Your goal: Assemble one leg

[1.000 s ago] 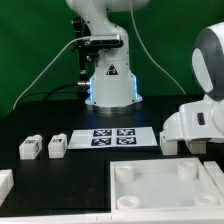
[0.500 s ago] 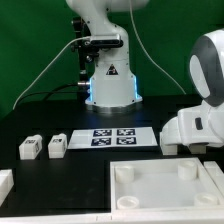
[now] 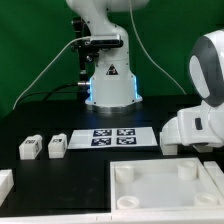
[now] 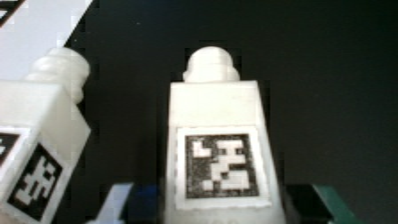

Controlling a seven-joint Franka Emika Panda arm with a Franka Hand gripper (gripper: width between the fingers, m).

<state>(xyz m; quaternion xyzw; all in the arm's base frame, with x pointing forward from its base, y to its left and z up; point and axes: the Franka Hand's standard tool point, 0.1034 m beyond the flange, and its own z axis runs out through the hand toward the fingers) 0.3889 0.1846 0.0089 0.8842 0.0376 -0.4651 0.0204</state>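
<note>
In the wrist view a leg point(image 4: 219, 130), a white stubby block with a peg on its end and a black-and-white marker on its face, lies on the black table between my fingers. My gripper point(image 4: 233, 206) is closing on it, with the fingertips close to both sides of the leg. A second leg point(image 4: 43, 120) lies close beside it. In the exterior view two more legs point(image 3: 29, 148) point(image 3: 57, 146) stand at the left. The gripper itself is hidden there behind the white arm point(image 3: 195, 125) at the right.
The large white square piece with round corner sockets point(image 3: 165, 187) lies at the front. The marker board point(image 3: 112, 137) lies mid-table before the robot base point(image 3: 110, 85). A white part point(image 3: 4, 183) sits at the exterior view's left edge.
</note>
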